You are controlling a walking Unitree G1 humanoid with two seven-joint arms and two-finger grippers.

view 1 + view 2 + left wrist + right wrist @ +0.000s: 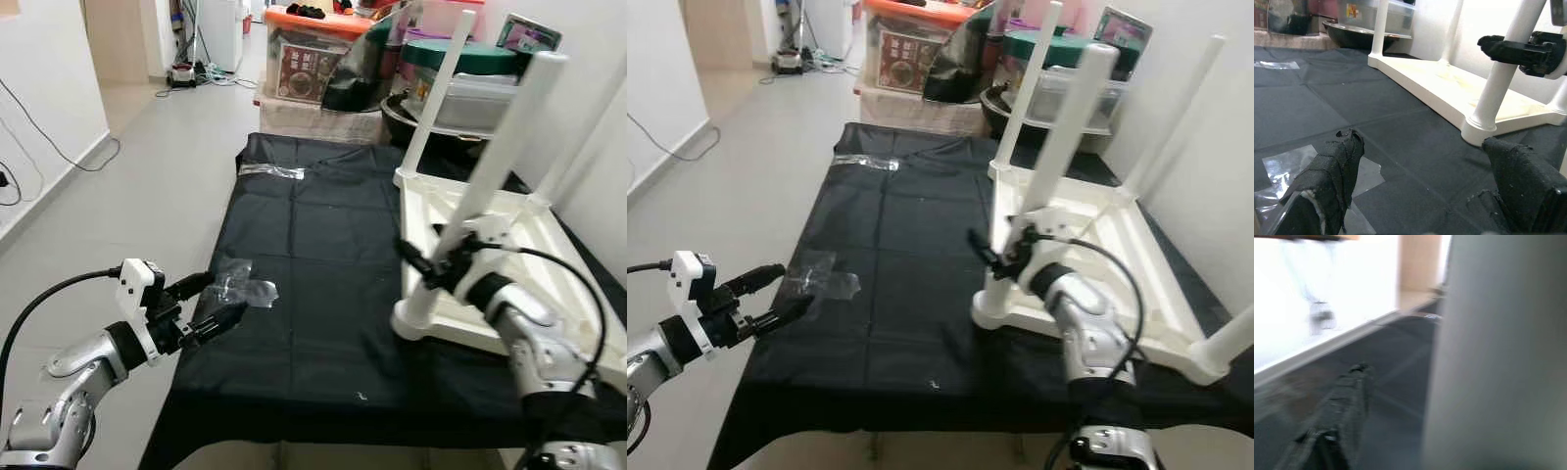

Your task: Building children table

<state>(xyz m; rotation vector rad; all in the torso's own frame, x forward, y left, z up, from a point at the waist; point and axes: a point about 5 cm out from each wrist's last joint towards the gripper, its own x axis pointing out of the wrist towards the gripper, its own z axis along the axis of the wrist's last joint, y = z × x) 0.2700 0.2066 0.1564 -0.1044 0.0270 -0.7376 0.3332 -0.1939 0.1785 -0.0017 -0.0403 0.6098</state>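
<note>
The right tool (pixel 438 262) is open beside a white leg (pixel 477 191) of the upturned children's table (pixel 549 264) on black sheeting (pixel 313 313); the left tool (pixel 211 304) hovers released above clear tape.

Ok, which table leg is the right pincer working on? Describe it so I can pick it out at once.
Start at the white children's table lying upside down on the black sheet, its legs pointing up. Go to the corner nearest the robot on the sheet's open side. The leg standing there is the one: the right pincer is open at its lower part, while the other legs stand untouched.
</note>
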